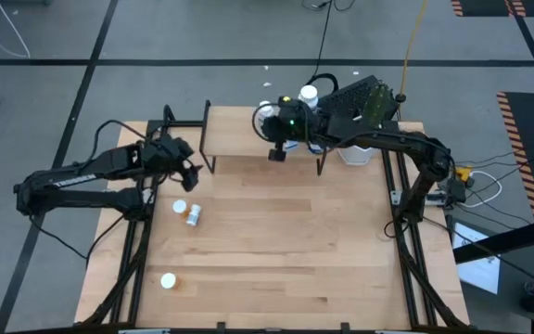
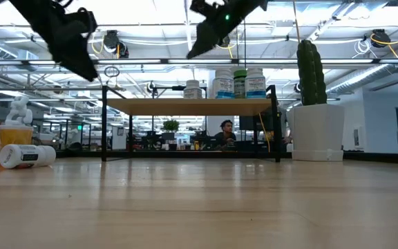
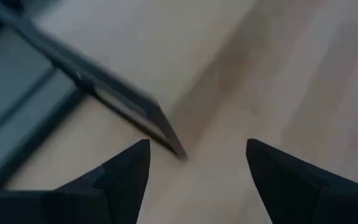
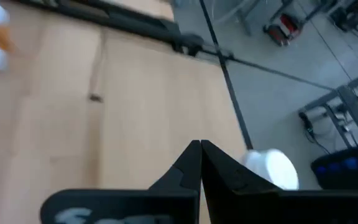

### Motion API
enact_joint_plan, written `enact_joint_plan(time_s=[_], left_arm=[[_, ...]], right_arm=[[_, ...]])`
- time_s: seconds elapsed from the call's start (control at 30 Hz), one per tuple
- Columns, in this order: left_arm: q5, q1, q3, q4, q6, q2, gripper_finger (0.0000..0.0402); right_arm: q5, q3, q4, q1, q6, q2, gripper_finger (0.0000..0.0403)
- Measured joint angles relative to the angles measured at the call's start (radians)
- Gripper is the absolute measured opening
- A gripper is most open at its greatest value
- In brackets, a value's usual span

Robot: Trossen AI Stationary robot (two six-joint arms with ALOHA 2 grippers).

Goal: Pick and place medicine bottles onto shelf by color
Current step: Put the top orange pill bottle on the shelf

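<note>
High view: left gripper (image 1: pixel 191 173) hangs over the wood surface (image 1: pixel 276 250) just off the shelf's (image 1: pixel 239 139) left end, jaws open, nothing in them. Right gripper (image 1: pixel 277 154) sits over the shelf's front edge, jaws closed, empty. Off the shelf: an orange bottle and a white bottle on its side together on the surface near the left gripper, a second orange bottle (image 1: pixel 168 280) farther toward the front-left corner. Low view: shelf w/ approx. four bottles on top near its right end, one green bottle (image 2: pixel 240 84) among white ones (image 2: pixel 223 84); cactus planter (image 2: pixel 316 131) right of the shelf; a person (image 2: pixel 226 133) in the room behind. Left wrist view: open fingers (image 3: pixel 127 177), a black shelf leg (image 3: pixel 107 93) between them. Right wrist view: fingers (image 4: pixel 188 174) pressed shut, a white cap (image 4: pixel 271 169) beside them.
</note>
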Motion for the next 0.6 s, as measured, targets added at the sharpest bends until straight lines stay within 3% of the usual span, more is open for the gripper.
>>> enact_joint_plan(time_s=[0.13, 0.3, 0.43, 0.6], left_arm=[[0.000, -0.091, 0.015, -0.179, -0.177, -0.006, 0.0269], [0.000, -0.228, 0.014, -0.360, -0.423, 0.009, 0.0268], [0.000, -0.321, 0.011, -0.394, -0.551, 0.017, 0.0269], [-0.003, -0.410, -0.042, -0.363, -0.625, 0.021, 0.0269]], right_arm=[[-0.001, -0.074, 0.042, 0.070, 0.045, -0.065, 0.0000], [-0.003, -0.267, 0.224, 0.155, 0.107, -0.186, 0.0003], [-0.037, -0.452, 0.411, 0.222, 0.188, -0.279, 0.0024], [-0.132, -0.676, 0.667, 0.369, 0.355, -0.329, 0.0088]])
